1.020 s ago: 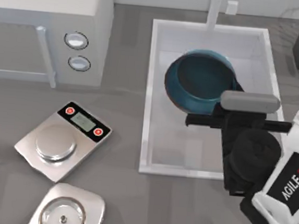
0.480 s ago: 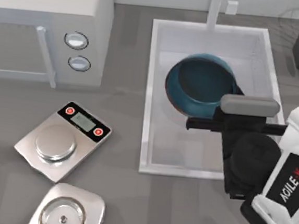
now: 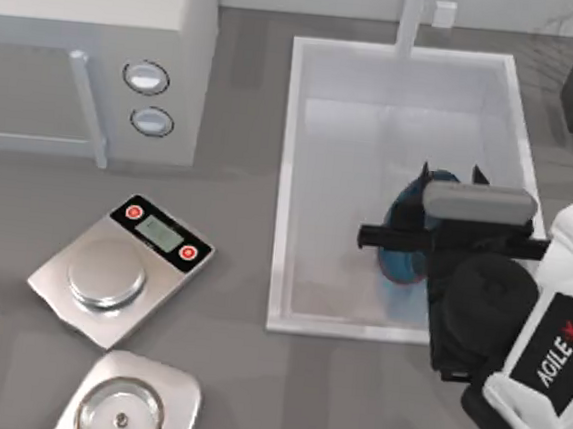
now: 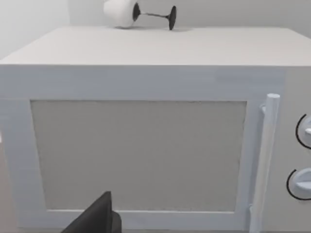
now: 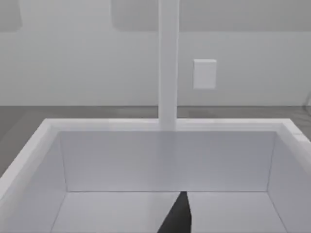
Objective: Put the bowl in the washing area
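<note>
The bowl lies inside the sink, tipped on its side near the basin's right front part. It looks glazed, stiff, slippery and breakable; the rim is the best hold. The right gripper hovers just above it; I cannot tell how its jaws stand. The left arm is parked at the worktop's left edge.

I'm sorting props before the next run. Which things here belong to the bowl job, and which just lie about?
Job:
bowl, inside the basin
washing area
right gripper, over the bowl

Lying about:
microwave
scale
lid
glass atop microwave
</note>
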